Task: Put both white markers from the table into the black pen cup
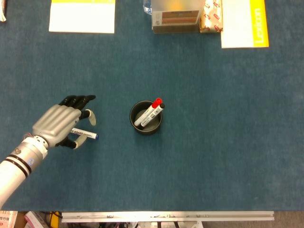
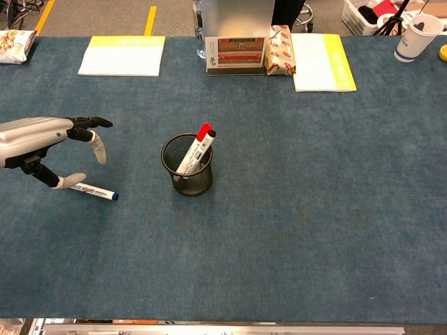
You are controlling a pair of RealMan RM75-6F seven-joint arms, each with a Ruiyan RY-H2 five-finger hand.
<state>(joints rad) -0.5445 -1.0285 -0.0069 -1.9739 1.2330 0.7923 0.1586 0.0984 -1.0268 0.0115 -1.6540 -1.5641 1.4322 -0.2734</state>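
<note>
A black mesh pen cup [image 1: 146, 117] [image 2: 187, 165] stands mid-table with a white marker with a red cap [image 1: 149, 112] [image 2: 193, 149] leaning inside it. A second white marker with a blue cap [image 1: 85, 134] [image 2: 93, 190] lies flat on the blue cloth to the cup's left. My left hand [image 1: 61, 124] [image 2: 47, 143] hovers over this marker's left end with fingers spread and holds nothing; the thumb tip is right by the marker. The hand hides part of the marker in the head view. My right hand appears in neither view.
Along the far edge lie a yellow-and-white notepad [image 2: 122, 55], a box with a printed label [image 2: 235, 50], a red-patterned packet [image 2: 280, 49] and a yellow booklet [image 2: 323, 63]. A paper cup [image 2: 413, 36] stands at the far right corner.
</note>
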